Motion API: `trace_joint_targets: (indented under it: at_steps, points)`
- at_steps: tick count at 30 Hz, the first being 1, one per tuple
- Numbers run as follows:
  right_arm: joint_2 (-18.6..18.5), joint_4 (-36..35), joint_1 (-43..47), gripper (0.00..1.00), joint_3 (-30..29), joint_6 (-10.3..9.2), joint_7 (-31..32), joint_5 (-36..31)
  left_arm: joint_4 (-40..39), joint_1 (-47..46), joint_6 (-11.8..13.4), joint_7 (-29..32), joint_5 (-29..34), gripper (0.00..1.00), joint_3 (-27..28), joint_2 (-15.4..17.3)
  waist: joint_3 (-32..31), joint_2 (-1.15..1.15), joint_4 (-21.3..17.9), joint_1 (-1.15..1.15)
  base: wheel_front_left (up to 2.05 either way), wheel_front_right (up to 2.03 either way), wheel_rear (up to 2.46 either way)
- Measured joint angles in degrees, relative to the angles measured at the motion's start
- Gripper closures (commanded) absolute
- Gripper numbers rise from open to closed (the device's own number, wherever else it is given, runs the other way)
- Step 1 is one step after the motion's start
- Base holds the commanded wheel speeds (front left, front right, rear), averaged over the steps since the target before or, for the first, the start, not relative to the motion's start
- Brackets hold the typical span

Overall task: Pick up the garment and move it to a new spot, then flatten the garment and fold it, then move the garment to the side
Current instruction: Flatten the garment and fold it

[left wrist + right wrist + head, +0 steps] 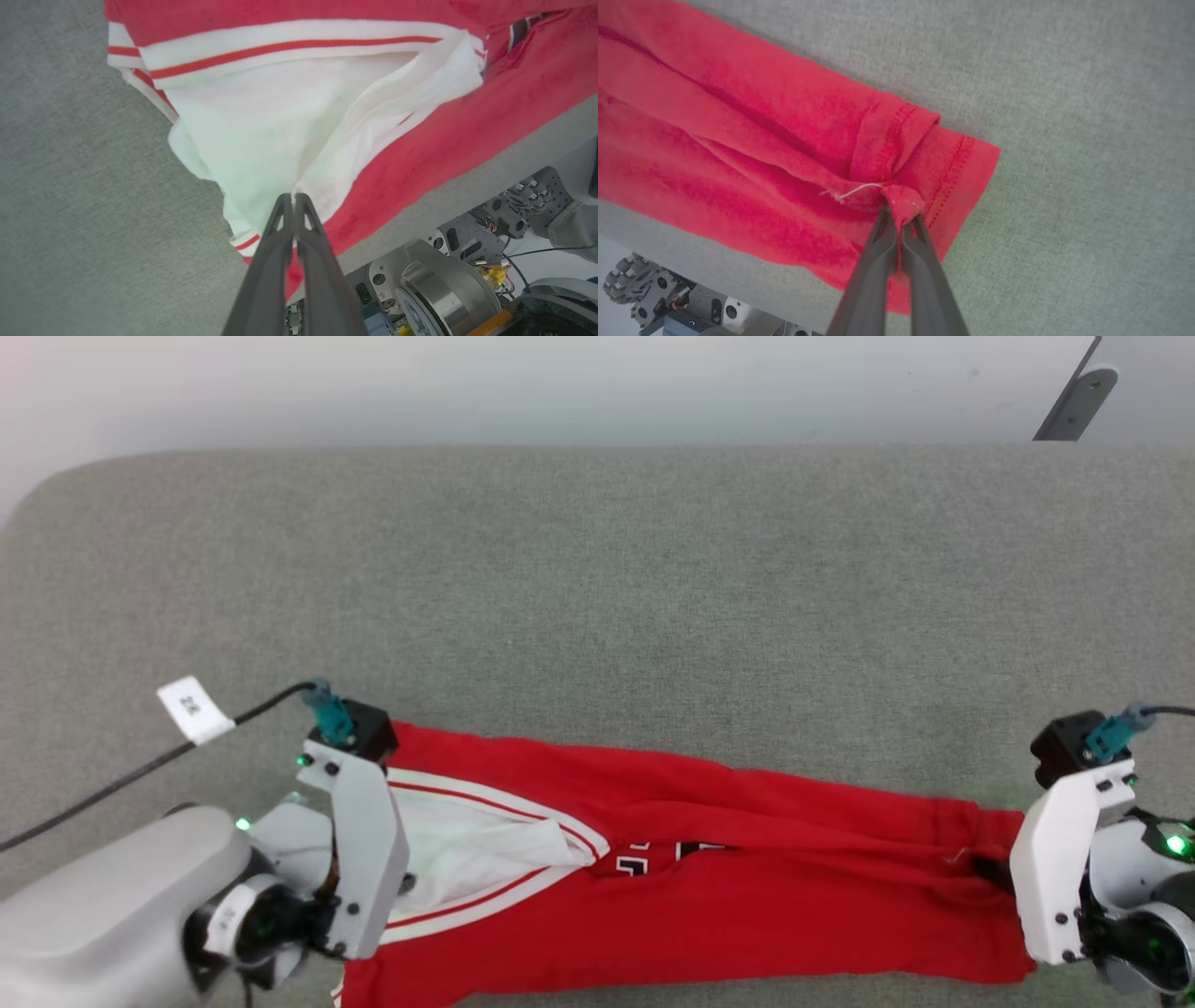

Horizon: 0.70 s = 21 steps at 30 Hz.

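The garment [747, 859], red with a white inside and red-white trim, lies stretched in a long band across the near part of the grey table [597, 597]. Black, white-outlined lettering peeks from a fold at its middle. My left gripper [403, 883] is shut on the white cloth at the garment's left end; in the left wrist view its tips [293, 198] pinch a white fold of the garment [280, 140]. My right gripper [990, 870] is shut on the red hem at the right end, and its tips [901, 212] hold a bunched bit of the garment [738, 140].
A black cable with a white tag [193, 709] runs to my left wrist. The table's near edge lies just below the garment, with the robot's base [444, 289] beneath it. A grey bracket [1078, 403] stands beyond the far right corner.
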Motion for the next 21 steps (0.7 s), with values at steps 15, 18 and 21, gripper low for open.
trace_joint_targets:
  at_steps: [15,18,21]
  points:
    - [-0.21,-0.82,3.04,0.0,-4.24,0.0,-1.24,2.93,3.09,4.71,-2.14,-11.35,-0.65,0.0,2.72,-1.74,-5.36,0.0,1.52,0.0,0.0,0.0,0.0]
    - [0.8,-1.22,4.63,0.0,-7.73,0.0,-0.47,2.1,1.19,6.6,-1.37,-15.72,0.08,0.0,3.59,-0.89,-6.7,0.0,2.21,0.0,0.0,0.0,0.0]
    - [2.47,-1.19,6.02,0.0,-10.46,0.0,0.83,1.21,-0.75,8.82,-1.0,-21.8,0.99,0.0,5.0,-0.27,-7.85,0.0,3.02,0.0,0.0,0.0,0.0]
